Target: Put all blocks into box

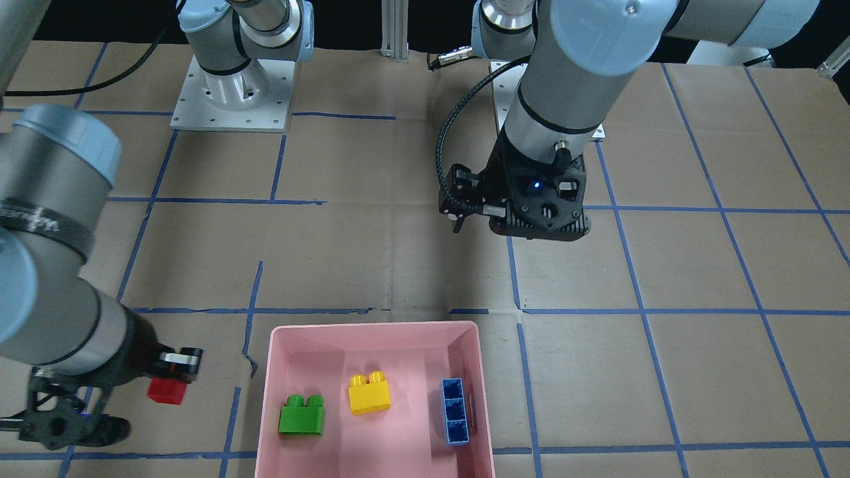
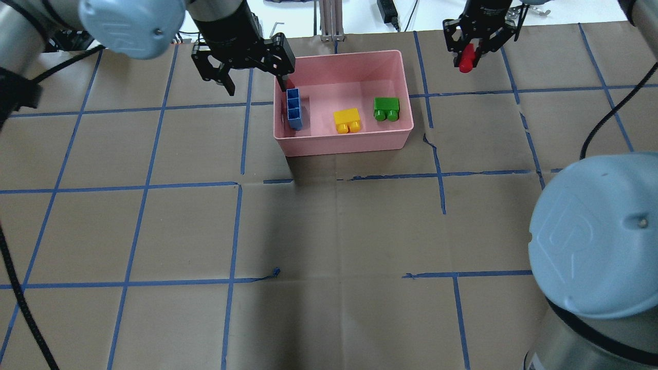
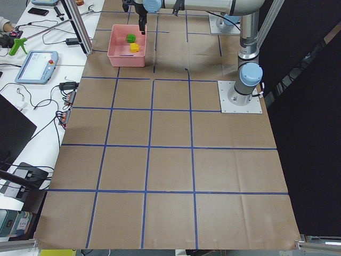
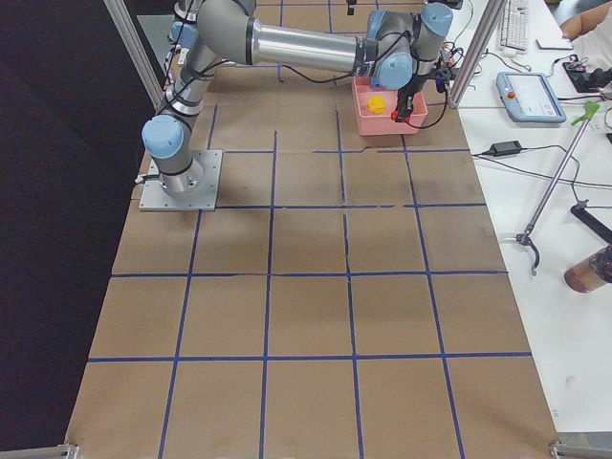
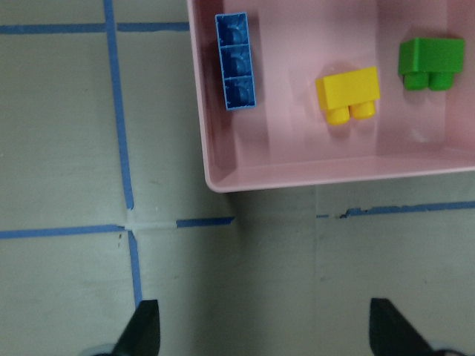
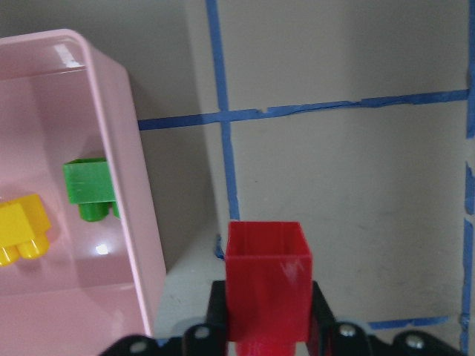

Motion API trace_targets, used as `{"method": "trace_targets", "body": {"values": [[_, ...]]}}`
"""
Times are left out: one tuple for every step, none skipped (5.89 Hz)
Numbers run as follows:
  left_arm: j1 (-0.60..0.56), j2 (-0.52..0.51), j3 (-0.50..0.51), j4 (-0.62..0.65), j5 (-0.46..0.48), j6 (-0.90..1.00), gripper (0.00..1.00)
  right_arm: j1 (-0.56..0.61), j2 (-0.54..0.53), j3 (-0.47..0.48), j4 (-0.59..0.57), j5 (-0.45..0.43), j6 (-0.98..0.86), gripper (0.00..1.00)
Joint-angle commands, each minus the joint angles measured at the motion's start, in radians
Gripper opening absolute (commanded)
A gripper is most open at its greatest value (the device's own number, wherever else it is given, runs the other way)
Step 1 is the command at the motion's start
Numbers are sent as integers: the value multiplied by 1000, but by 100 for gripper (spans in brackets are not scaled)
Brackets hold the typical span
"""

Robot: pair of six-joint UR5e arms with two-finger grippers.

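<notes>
The pink box (image 2: 396, 77) stands at the table's far middle, at the bottom of the front view (image 1: 279, 345). In it lie the green block (image 2: 386, 108), the yellow block (image 2: 347, 121) and the long blue block (image 2: 294, 108) against its left wall. My right gripper (image 2: 469, 55) is shut on the red block (image 2: 466, 58) and holds it above the table, to the right of the box; the wrist view shows the red block (image 6: 267, 285) between the fingers, beside the box wall (image 6: 122, 193). My left gripper (image 2: 254, 69) is open and empty, above the box's left edge.
Brown paper with blue tape lines covers the table (image 2: 329, 231). Both arm bases (image 1: 232, 93) stand at the robot's side. Operators' devices and cables lie beyond the table's far edge (image 3: 37, 64).
</notes>
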Motion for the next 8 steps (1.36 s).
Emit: {"method": "trace_targets", "body": {"values": [[6, 112, -9, -40, 14, -2, 99, 163, 88, -72, -74, 8, 185, 26], [21, 124, -10, -24, 17, -1, 99, 210, 143, -100, -123, 8, 234, 26], [61, 98, -14, -18, 16, 13, 99, 216, 181, -99, -166, 8, 232, 34], [70, 121, -26, -24, 17, 39, 99, 216, 191, -95, -167, 8, 230, 88], [72, 120, -28, -20, 41, 59, 99, 216, 185, -91, -159, 9, 226, 99], [94, 117, -17, -30, 83, 59, 99, 215, 173, -92, -154, 6, 224, 100], [137, 108, 7, -27, 82, 58, 99, 213, 156, -91, -151, 5, 223, 100], [157, 120, -17, -36, 71, 59, 99, 213, 150, -86, -150, 3, 223, 100]]}}
